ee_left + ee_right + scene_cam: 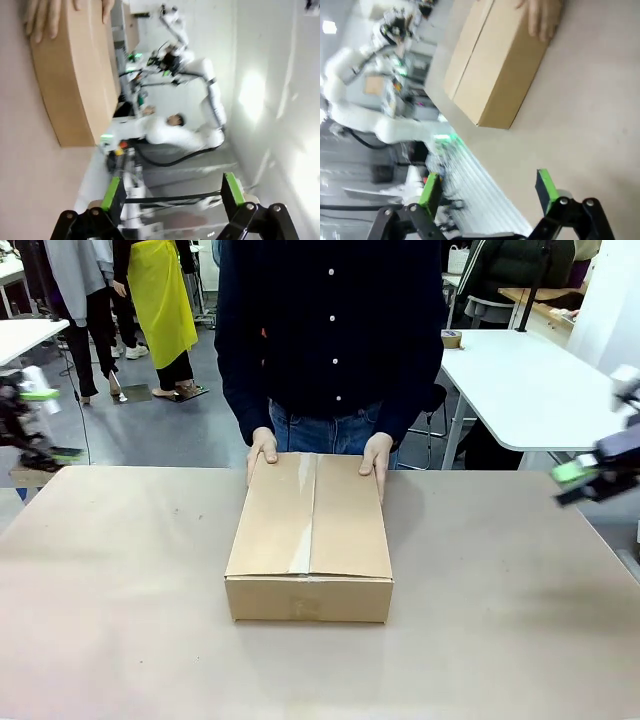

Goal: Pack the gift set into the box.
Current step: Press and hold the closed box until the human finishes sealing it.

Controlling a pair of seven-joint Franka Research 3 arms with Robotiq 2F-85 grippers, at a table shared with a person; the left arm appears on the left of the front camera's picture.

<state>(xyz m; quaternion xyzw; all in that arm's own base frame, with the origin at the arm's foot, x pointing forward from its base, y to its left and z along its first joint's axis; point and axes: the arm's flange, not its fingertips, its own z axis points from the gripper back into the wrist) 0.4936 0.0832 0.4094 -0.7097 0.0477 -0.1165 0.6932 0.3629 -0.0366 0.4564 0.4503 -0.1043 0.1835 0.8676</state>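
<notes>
one closed box (310, 530), two hands (262, 452) (377, 454) on it, left pincer (172, 192) and right pincer (487, 187) released

Place: we take it for a robotics lab.
Machines: we see two white robot arms, the right arm (214, 100) and the left arm (355, 115), standing among cables and lit equipment.
Bench: a wide beige table (120, 620) carrying one plain box (310, 530).
Surroundings: white work tables (530, 390), a grey floor (170, 430), people (160, 300) standing about behind.
</notes>
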